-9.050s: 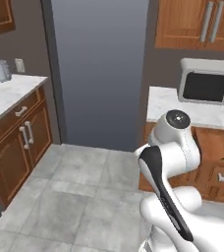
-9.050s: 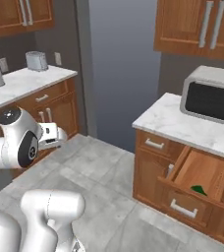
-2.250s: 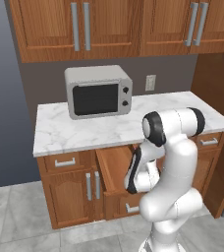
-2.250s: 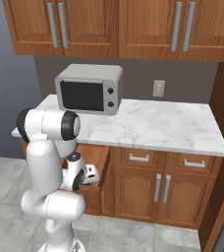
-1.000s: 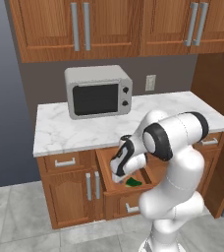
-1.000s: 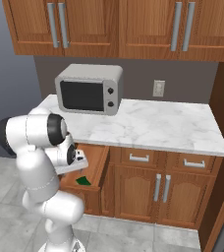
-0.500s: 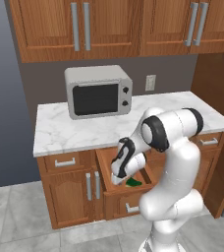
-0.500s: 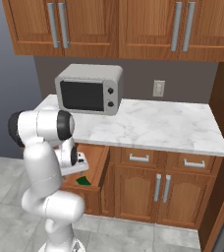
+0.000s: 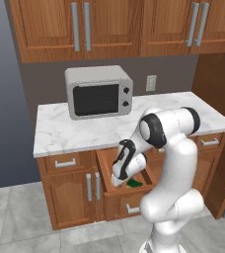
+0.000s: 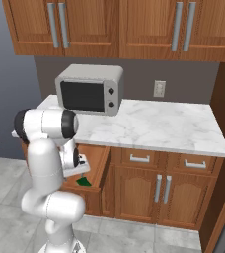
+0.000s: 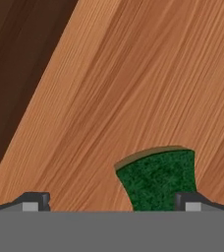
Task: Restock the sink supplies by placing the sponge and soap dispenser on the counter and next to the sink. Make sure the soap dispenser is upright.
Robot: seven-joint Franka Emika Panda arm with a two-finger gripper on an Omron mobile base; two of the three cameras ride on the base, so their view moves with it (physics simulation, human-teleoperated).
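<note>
A: Since 0.5 s ago the pincer has sunk deeper into the open drawer.

B: Fingers spread, nothing held. Sponge lies on the drawer floor between the tips, toward 1 side. Pickup looks imminent. No readable writing; microwave unbranded.

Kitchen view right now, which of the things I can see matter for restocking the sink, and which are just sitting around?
For the job:
- sponge, green, lying in the open drawer
- counter, white marble
- gripper, jaws apart over the sponge

Just sitting around:
- microwave on the counter
- wall outlet
- upper cabinets
- closed lower cabinets
</note>
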